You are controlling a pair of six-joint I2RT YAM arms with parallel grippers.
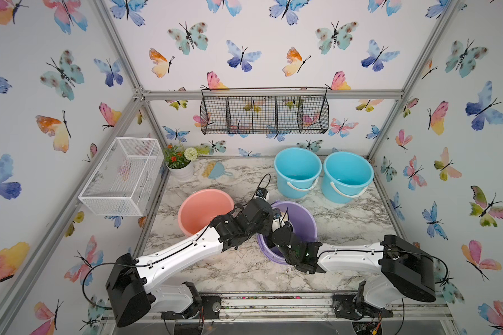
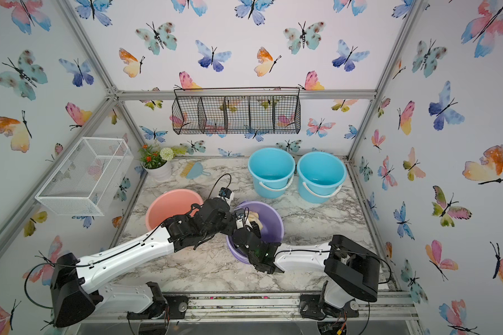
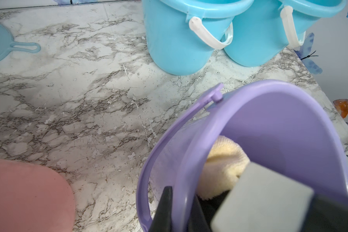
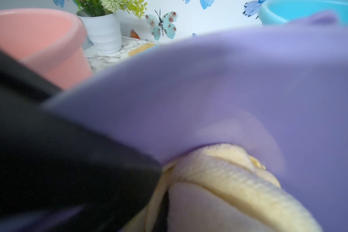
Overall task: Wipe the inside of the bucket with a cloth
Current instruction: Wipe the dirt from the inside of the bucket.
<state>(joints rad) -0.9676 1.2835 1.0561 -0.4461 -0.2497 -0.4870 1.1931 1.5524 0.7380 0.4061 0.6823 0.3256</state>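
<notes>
The purple bucket (image 1: 301, 220) (image 2: 269, 224) stands tilted in the middle of the marble table. My left gripper (image 3: 182, 192) is shut on its rim (image 3: 189, 160), one black finger outside the wall and one inside. The pale yellow cloth (image 3: 223, 158) (image 4: 229, 176) (image 2: 256, 217) is bunched inside the bucket against the purple wall (image 4: 209, 90). My right gripper (image 4: 165, 190) reaches into the bucket and is shut on the cloth. In both top views the arms hide most of the bucket's near side.
A pink bucket (image 1: 201, 207) stands just left of the purple one. Two blue buckets (image 1: 298, 168) (image 1: 347, 174) stand at the back right. A flower pot (image 1: 182, 171) and a blue dustpan (image 1: 218, 171) sit at the back left. Wire baskets (image 1: 122, 177) (image 1: 263, 114) hang on the walls.
</notes>
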